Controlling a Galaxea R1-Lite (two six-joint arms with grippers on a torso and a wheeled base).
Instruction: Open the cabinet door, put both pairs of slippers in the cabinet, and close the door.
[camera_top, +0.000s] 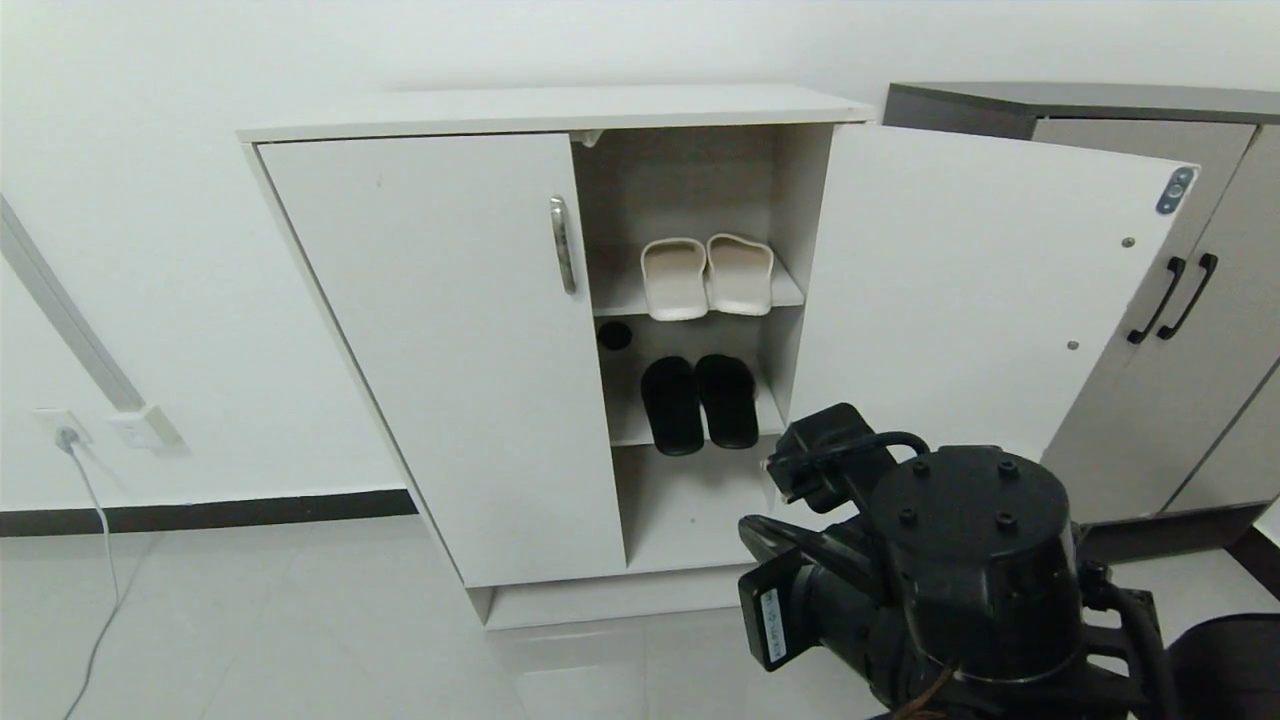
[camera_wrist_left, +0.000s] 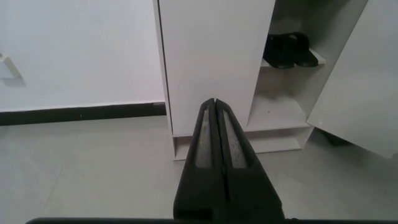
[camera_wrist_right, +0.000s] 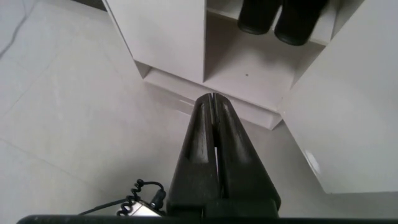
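Cabinet (camera_top: 430, 350) holds rounded cream slippers (camera_top: 707, 277), black slippers (camera_top: 699, 402); left gripper (camera_wrist_left: 214, 101), right gripper (camera_wrist_right: 213, 97) jaws together.

Wall: you're facing a plain white wall (camera_top: 150, 200), matte and evenly lit.
Trim: a pale grey strip (camera_top: 60, 310) slants down the wall on your left and ends at a small white box (camera_top: 147, 428).
Socket: just beside that box is a wall socket (camera_top: 58, 428) with a plug in it; its white cable (camera_top: 105, 560) hangs to the floor.
Skirting: a black band (camera_top: 200, 512) runs along the wall's foot.
Floor: pale glossy tiles (camera_top: 250, 640) with faint joints.
Furniture: on your right stands a grey cabinet (camera_top: 1130, 430) with a dark top (camera_top: 1080, 100), two doors and black handles (camera_top: 1157, 300) side by side.
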